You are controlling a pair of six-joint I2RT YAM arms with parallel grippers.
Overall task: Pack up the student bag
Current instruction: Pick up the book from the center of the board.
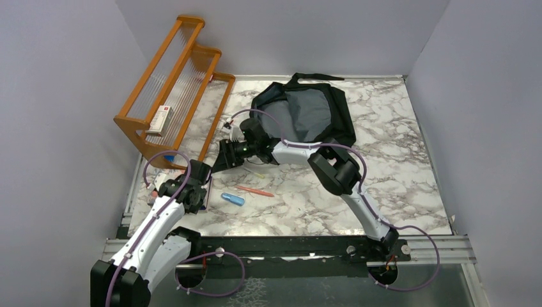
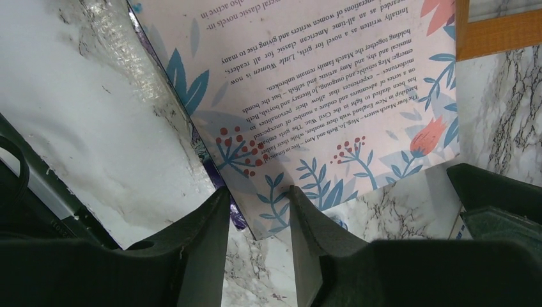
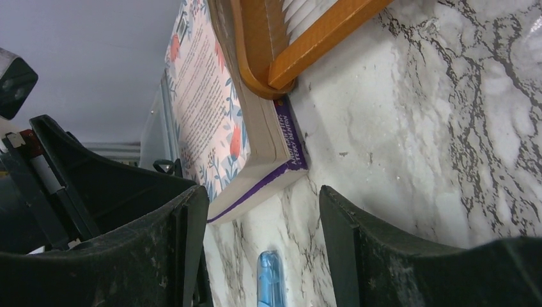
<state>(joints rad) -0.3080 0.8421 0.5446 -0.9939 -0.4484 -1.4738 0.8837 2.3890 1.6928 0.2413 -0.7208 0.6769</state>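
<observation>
Student bag (image 1: 307, 112) lies at far centre of marble worktop (image 1: 396, 179), mouth open, grey lining showing. Left claw (image 2: 257, 198) narrow, fingers (image 2: 204, 243) either side of corner of floral paperback (image 2: 319, 83) beside wooden rack (image 1: 169, 89); cannot tell whether clamped. Right claw (image 3: 263, 198) wide, holding nothing, near same paperback, blue pen (image 3: 270, 281) on worktop below it. Bag untouched by either claw.

The right gripper (image 3: 263, 198) has its two black fingers spread apart above the marble table (image 3: 434, 141), with nothing clamped between them. A blue stick (image 3: 270, 275) lies on the table in the gap. Farther off, a floral book (image 3: 204, 109) lies on a purple-spined book (image 3: 291, 144), their corner touching the curved foot of the orange rack (image 3: 307, 48).
</observation>
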